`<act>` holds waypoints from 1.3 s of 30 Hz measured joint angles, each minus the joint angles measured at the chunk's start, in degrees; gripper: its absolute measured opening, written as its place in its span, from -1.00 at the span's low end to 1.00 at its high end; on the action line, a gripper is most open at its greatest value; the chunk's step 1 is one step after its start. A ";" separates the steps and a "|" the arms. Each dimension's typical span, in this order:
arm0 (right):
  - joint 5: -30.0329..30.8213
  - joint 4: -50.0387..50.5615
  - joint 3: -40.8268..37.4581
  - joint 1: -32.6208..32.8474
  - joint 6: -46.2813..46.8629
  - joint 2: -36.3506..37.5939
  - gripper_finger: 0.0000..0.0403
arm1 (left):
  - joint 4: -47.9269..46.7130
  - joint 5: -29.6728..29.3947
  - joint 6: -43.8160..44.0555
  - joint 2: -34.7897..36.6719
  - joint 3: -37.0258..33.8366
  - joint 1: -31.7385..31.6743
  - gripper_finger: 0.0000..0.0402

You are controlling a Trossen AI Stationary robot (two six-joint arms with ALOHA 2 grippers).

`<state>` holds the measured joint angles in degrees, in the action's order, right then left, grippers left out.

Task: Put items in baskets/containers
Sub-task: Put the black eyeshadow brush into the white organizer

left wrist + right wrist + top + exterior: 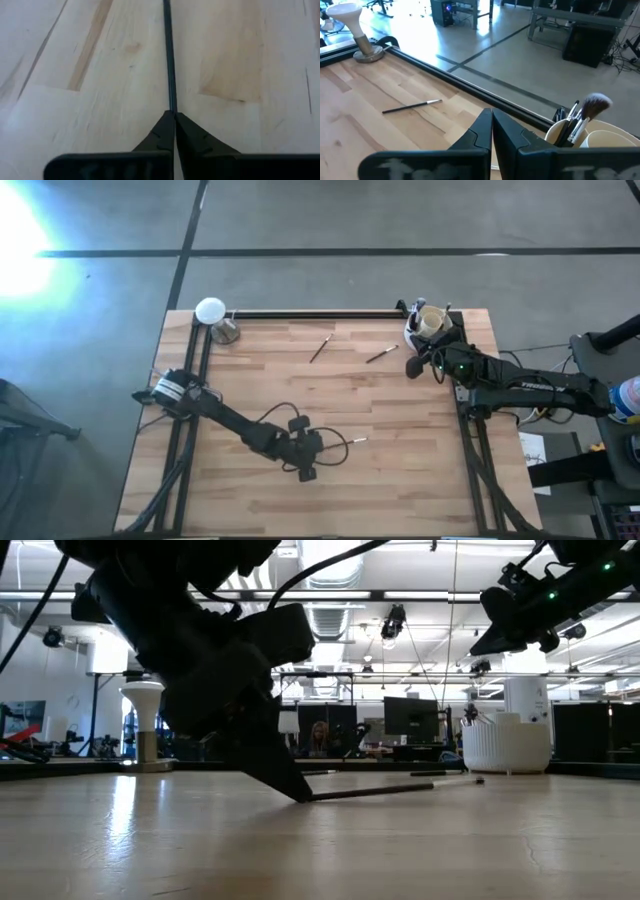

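Observation:
My left gripper (322, 447) (173, 116) is low over the table's middle, near its front, shut on a dark thin brush (346, 442) (395, 789) that points toward the right edge. My right gripper (413, 367) (492, 117) hovers shut and empty just in front of the cream-white cup (431, 322) (505, 745) (606, 136) at the far right corner. Several brushes (580, 116), one of them fluffy-headed, stand in the cup. Two more brushes (320, 348) (382, 354) lie flat on the far part of the table. My left gripper pinches the dark brush's handle end (172, 107) between its two fingertips. The fingers (290, 785) slant down from the table's left, in line with the brush. The brush stretches away from them low along the table top, its pale far end (362, 439) toward the right.
A white funnel-shaped cup on a brass-coloured stand (212, 312) (351, 14) occupies the far left corner. A black rail (310, 313) runs along the far edge. One loose brush (412, 106) shows in the right wrist view. Bare wood lies between the left gripper and the cup.

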<state>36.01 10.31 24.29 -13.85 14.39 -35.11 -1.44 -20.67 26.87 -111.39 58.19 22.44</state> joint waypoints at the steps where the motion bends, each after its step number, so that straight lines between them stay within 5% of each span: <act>1: 0.00 -0.08 0.00 0.00 0.00 -0.14 -0.96 | -0.11 -0.02 -0.23 -0.01 -0.03 0.00 -0.97; 13: 0.00 -0.38 0.00 0.00 0.00 -1.11 -0.96 | 1.37 -3.05 -4.07 2.86 -3.34 -0.02 -1.00; 21: -0.02 -2.70 0.00 0.02 -0.04 -1.90 -0.96 | 9.09 -3.95 1.20 7.05 -10.03 -0.20 -0.99; 33: -0.42 -3.89 0.26 -0.02 -0.68 -4.61 -0.96 | 10.30 -7.56 4.84 6.94 -9.14 -1.33 -0.49; 39: -0.44 -4.94 0.44 -0.02 -1.07 -5.27 -0.96 | 10.47 -7.56 6.10 4.96 -9.05 -2.60 -0.42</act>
<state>35.57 5.38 24.73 -13.87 13.32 -40.38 9.03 -28.23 32.97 -106.43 49.15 19.84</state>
